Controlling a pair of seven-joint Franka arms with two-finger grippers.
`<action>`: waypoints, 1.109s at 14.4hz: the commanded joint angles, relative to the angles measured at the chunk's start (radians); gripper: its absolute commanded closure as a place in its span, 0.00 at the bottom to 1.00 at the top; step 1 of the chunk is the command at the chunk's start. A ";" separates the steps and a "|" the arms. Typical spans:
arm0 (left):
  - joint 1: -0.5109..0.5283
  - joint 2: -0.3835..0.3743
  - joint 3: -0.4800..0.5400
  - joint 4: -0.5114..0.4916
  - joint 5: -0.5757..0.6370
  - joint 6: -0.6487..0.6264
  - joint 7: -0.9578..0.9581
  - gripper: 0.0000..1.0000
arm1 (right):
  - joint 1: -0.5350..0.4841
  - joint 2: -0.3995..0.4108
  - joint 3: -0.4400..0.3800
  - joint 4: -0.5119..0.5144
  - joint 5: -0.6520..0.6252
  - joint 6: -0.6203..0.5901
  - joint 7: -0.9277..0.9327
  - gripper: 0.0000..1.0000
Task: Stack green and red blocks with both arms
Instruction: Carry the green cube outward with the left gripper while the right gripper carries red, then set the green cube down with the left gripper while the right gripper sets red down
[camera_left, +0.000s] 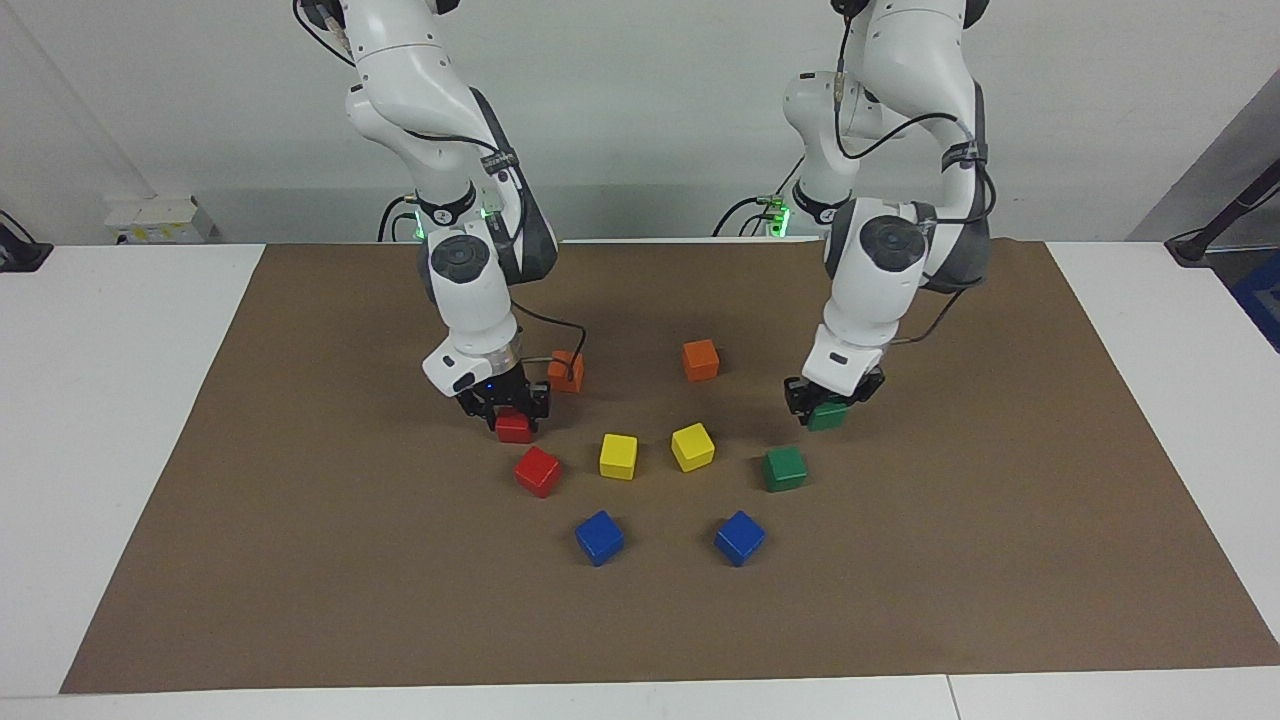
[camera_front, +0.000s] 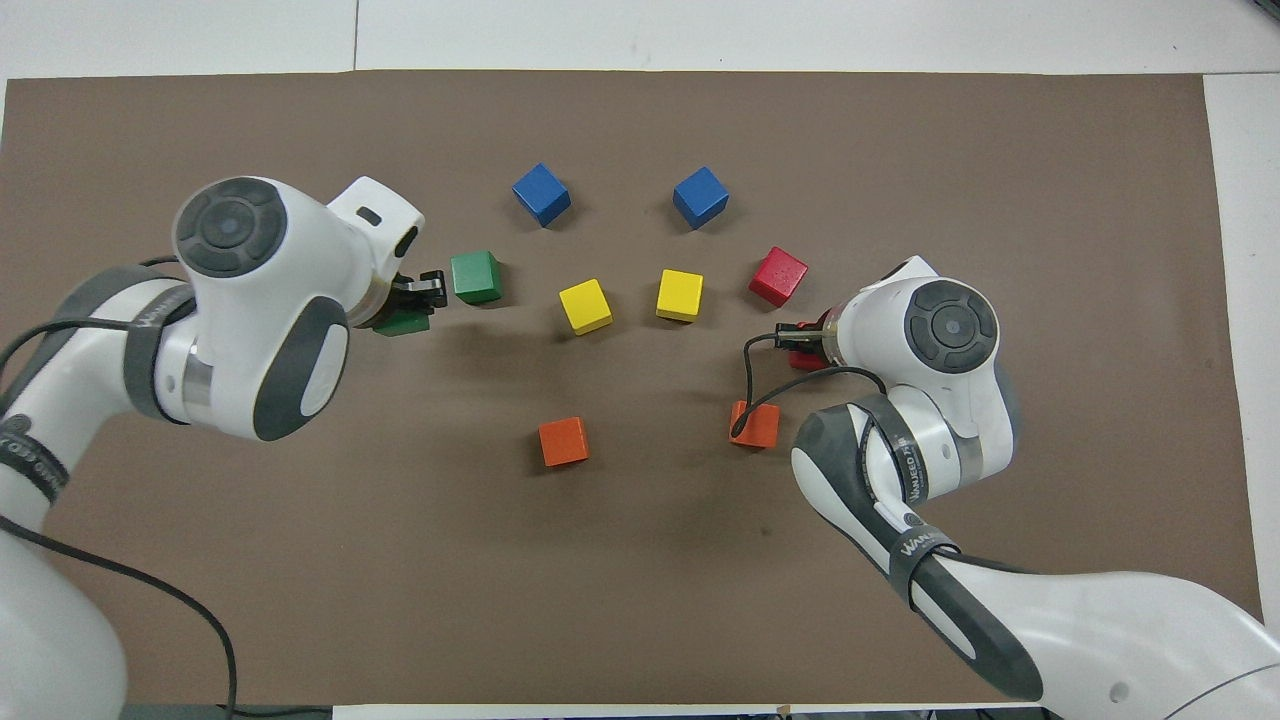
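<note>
My left gripper (camera_left: 827, 402) is shut on a dark green cube (camera_left: 830, 418) and holds it a little above the brown mat; both also show in the overhead view, gripper (camera_front: 414, 303) and cube (camera_front: 400, 324). The second green cube (camera_left: 785, 468) (camera_front: 475, 276) rests on the mat beside it, farther from the robots. My right gripper (camera_left: 508, 408) (camera_front: 800, 340) is down around a red cube (camera_left: 514, 430) (camera_front: 806, 360) that sits on the mat, its top hidden. The second red cube (camera_left: 538, 470) (camera_front: 778, 276) lies just farther from the robots.
On the mat (camera_left: 300, 560), two yellow cubes (camera_left: 618, 455) (camera_left: 692, 446) lie between the red and green pairs. Two blue cubes (camera_left: 599, 537) (camera_left: 739, 537) lie farther out. Two orange cubes (camera_left: 567, 370) (camera_left: 701, 359) lie nearer to the robots, one right beside my right gripper.
</note>
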 joint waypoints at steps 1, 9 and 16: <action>0.093 -0.062 -0.006 -0.019 -0.030 -0.055 0.125 1.00 | -0.016 -0.027 -0.006 0.062 0.006 -0.113 -0.026 1.00; 0.369 -0.107 -0.002 -0.076 -0.056 -0.094 0.585 1.00 | -0.333 -0.048 -0.007 0.193 0.008 -0.307 -0.557 1.00; 0.465 -0.116 0.000 -0.266 -0.056 0.118 0.727 1.00 | -0.389 -0.050 -0.007 0.092 0.011 -0.187 -0.600 1.00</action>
